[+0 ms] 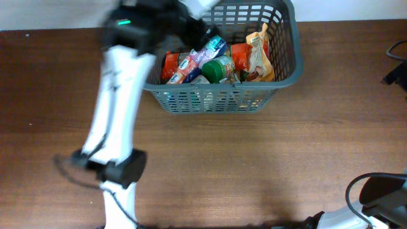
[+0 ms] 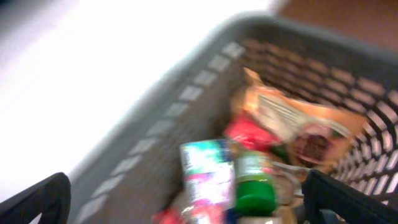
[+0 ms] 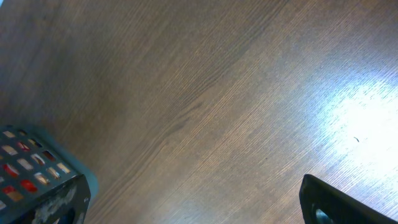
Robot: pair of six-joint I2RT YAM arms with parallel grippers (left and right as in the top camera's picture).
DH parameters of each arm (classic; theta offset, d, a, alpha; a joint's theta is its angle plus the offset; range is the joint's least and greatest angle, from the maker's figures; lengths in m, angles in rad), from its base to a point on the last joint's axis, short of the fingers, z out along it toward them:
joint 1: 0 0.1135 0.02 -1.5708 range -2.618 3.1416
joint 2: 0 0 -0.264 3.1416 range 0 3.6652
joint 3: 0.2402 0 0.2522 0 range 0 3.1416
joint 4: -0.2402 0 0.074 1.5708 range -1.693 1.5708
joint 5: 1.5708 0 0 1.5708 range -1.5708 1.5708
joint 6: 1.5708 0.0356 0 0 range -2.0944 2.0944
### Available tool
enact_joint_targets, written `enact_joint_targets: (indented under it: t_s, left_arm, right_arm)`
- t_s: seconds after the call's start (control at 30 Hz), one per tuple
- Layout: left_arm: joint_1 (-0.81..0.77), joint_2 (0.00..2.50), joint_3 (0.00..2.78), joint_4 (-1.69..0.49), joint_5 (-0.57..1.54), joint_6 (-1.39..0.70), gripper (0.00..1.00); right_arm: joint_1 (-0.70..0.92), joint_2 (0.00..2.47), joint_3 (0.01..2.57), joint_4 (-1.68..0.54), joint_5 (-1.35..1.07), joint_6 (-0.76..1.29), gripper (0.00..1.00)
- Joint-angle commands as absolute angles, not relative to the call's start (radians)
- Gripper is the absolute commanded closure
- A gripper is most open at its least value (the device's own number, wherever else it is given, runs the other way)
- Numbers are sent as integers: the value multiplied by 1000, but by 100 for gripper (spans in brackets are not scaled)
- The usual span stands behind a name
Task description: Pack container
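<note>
The dark grey basket (image 1: 286,73) stands at the back middle of the table. It holds red packets (image 1: 173,63), a colourful long pack (image 1: 205,54), a green-lidded jar (image 1: 217,69) and an orange bag (image 1: 259,56). My left gripper (image 1: 194,28) is blurred over the basket's back left part. In the left wrist view it (image 2: 186,214) is open wide and empty above the long pack (image 2: 205,177) and the jar (image 2: 254,186), next to the basket wall (image 2: 155,124). My right gripper (image 3: 199,211) is open and empty over bare wood, with a basket corner (image 3: 31,168) at its left.
The brown wooden table (image 1: 254,165) lies in front of the basket. The left arm's white link (image 1: 117,108) crosses the left side. The right arm (image 1: 378,194) sits at the front right corner. My right gripper hangs at the right edge.
</note>
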State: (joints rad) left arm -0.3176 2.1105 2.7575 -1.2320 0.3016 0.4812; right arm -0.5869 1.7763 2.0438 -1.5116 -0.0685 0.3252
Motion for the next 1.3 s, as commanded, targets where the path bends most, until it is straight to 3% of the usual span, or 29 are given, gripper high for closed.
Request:
enact_joint_targets:
  t_s: [0.0, 0.13, 0.3, 0.47, 0.97, 1.27]
  left_arm:
    - [-230, 2004, 2795, -1271, 118, 266, 1]
    - [-101, 1983, 2795, -1367, -9, 73, 1]
    - [60, 1993, 2760, -1494, -31, 60, 1]
    - [162, 1999, 2675, -1487, -56, 60, 1]
    - [201, 1999, 2601, -1459, -57, 60, 1]
    - [201, 1999, 2601, -1459, -57, 60, 1]
  right_arm:
    - [-590, 1778, 2040, -1512, -56, 331, 1]
    - [-590, 1778, 2040, -1512, -56, 331, 1]
    - [-590, 1782, 2040, -1512, -56, 331, 1]
    - [-550, 1783, 2040, -1511, -56, 331, 1]
    - [-29, 1464, 2040, -1511, -56, 331, 1]
    - [-2, 1183, 2019, -1454, 78, 260, 1]
